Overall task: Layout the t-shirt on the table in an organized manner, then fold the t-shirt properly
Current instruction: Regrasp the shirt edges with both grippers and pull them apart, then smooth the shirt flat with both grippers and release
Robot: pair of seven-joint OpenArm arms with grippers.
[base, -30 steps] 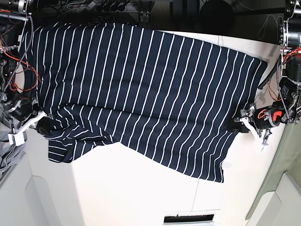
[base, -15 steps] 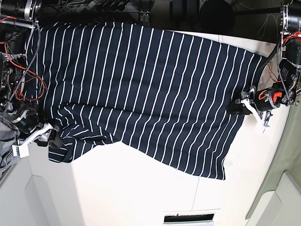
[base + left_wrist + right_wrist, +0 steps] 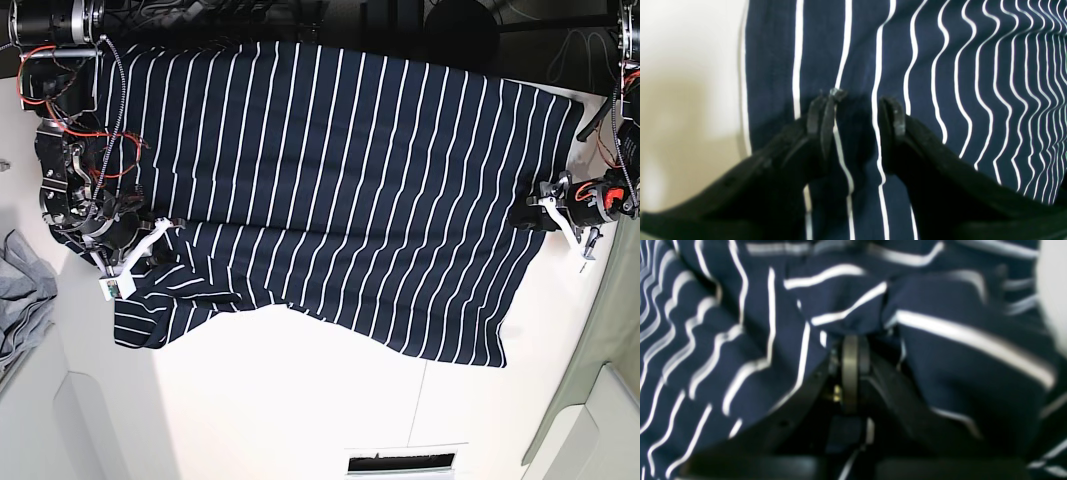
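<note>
Base view, shirt: the t-shirt (image 3: 330, 190) lies spread across the upper and middle frame on the table (image 3: 300, 410), its lower left part rumpled and doubled over, which suggests the laying-out is not finished.
Base view, arms: the right gripper (image 3: 150, 245) sits at the rumpled left edge; the left gripper (image 3: 535, 215) sits at the right edge. Holding opposite sides looks meant to draw the cloth flat.
Base view, extra: a plain grey garment (image 3: 20, 300) lies at the far left, apart from the work.
Left wrist view: the left gripper (image 3: 857, 113) stands with its jaws apart, dark striped cloth filling the gap between them; whether it truly pinches I cannot tell. Bare table (image 3: 683, 66) shows at the left, so it works near the hem.
Right wrist view: the right gripper (image 3: 851, 350) is closed tight, bunched folds of the t-shirt (image 3: 940, 340) gathered at its tips. This gripper and the puckered cloth can also be seen from the base view.
</note>
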